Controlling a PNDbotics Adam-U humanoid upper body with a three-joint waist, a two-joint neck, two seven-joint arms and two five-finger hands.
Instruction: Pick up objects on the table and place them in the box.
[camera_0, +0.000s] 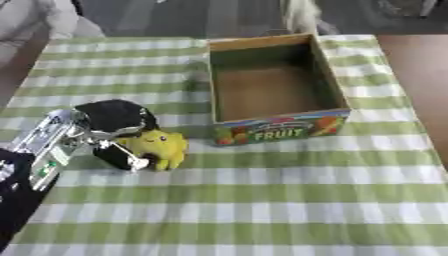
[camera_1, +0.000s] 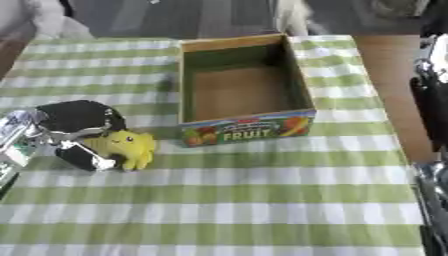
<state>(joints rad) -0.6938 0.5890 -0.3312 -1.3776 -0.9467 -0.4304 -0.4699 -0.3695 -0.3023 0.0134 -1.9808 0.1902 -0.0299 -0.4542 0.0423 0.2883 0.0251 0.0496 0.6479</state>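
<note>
A yellow plush toy (camera_0: 159, 146) sits on the green-and-white checked cloth at the left, a little short of the box's near left corner. My left hand (camera_0: 112, 117) comes in from the left edge and is curled over the toy's left side. Its black fingers cover the top and its thumb (camera_0: 116, 156) lies below. Whether the toy is off the cloth, I cannot tell. The cardboard box (camera_0: 280, 129), with "FRUIT" printed on its front wall, stands open and empty at the centre back. My right hand (camera_1: 430, 100) shows only as a dark shape cut by the right edge.
The checked tablecloth (camera_0: 262, 200) covers the table, with a strip at the right bare. Brown tabletop lies beyond the cloth's right edge (camera_0: 420, 75). Pale shapes stand past the far edge.
</note>
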